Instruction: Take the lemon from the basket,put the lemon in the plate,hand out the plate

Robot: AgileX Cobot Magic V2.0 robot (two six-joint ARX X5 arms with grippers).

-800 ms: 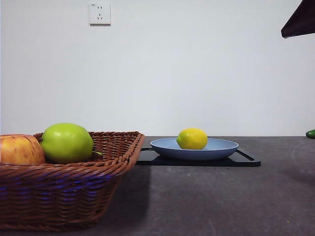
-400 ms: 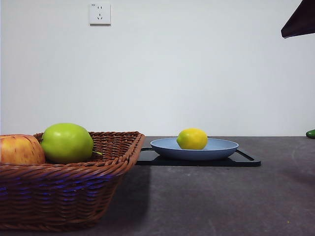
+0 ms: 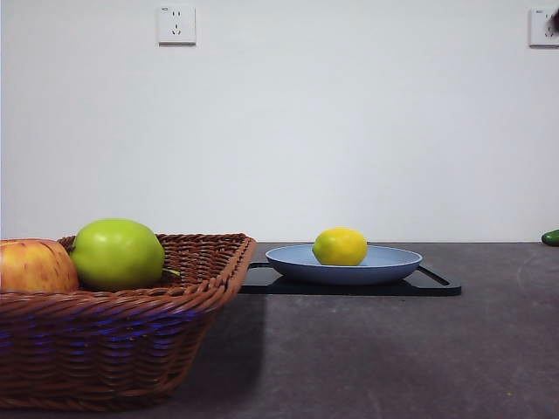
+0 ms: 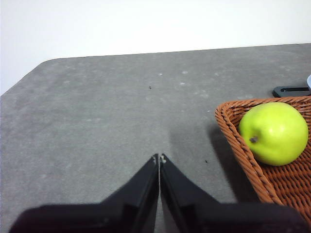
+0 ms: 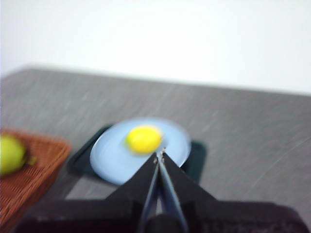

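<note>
Right gripper [image 5: 160,156]: two black jaws pressed together, holding nothing; raised above and short of the plate, which sits just past its tips in the blurred right wrist view; probably staged to take the rim.
Left gripper [image 4: 159,158]: black jaws closed tip to tip, empty; over bare table [image 4: 97,111] beside the basket; judged to be waiting.
Lemon [image 3: 340,246]: one small oval yellow fruit, resting on the plate, slightly left of its centre; transfer judged complete.
Plate [image 3: 397,260]: one round shallow matte blue dish, on a flat black rectangular tray [image 3: 437,283], right of and farther back than the basket; judged ready for handing out.
Basket [image 3: 131,327]: one brown woven wicker container at near left, no lemon visible in it.
Apples: two, both in the basket; one round green apple [image 3: 117,254], one red-yellow apple [image 3: 35,266] at its left.
Remaining step: hand out the plate.
</note>
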